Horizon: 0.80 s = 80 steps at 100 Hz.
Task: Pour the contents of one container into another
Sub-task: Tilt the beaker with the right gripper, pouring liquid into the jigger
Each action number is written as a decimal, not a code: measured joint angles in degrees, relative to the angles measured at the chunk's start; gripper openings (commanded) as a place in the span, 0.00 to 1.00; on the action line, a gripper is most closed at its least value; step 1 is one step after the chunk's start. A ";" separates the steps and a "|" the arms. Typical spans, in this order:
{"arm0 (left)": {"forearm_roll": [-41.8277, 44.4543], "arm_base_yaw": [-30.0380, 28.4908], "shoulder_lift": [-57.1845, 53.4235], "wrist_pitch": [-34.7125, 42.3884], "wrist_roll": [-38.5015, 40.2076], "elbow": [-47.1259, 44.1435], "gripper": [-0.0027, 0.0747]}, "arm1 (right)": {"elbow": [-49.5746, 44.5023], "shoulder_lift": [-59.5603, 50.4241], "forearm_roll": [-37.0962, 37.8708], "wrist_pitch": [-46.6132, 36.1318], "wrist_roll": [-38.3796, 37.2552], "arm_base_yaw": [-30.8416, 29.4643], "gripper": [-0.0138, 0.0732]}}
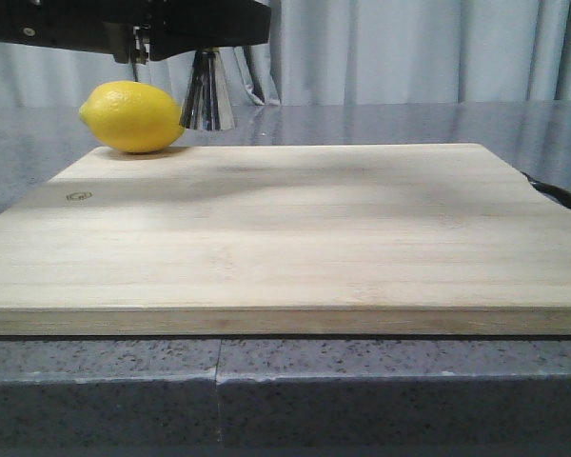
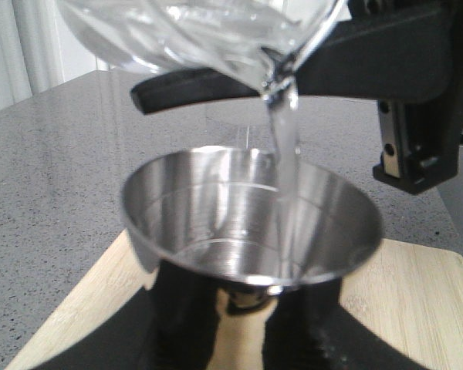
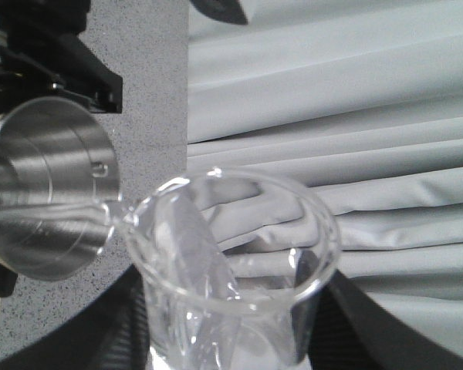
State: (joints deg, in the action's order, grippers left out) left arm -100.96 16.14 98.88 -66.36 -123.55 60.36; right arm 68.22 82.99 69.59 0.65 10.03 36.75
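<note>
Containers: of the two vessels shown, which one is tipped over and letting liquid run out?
The clear glass beaker. It is tilted, and water streams from its lip into the steel jigger, which is receiving the liquid.

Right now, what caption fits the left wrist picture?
Clear water streams from the tilted glass beaker into the steel jigger held above the wooden board.
</note>
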 measured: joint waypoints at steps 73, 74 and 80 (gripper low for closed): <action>0.00 0.00 0.00 0.00 0.00 0.00 0.33 | 0.00 0.00 4.59 -0.65 0.00 0.00 0.49; 0.00 0.00 0.00 0.00 0.00 0.00 0.33 | 0.00 0.00 4.70 -0.65 0.00 0.00 0.49; 0.00 0.00 0.00 0.00 0.00 0.00 0.33 | 0.00 0.00 5.09 -0.65 0.00 0.00 0.49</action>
State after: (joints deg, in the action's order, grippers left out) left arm -100.96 16.14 98.88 -66.36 -123.55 60.36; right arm 68.22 82.99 74.68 0.00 10.03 36.75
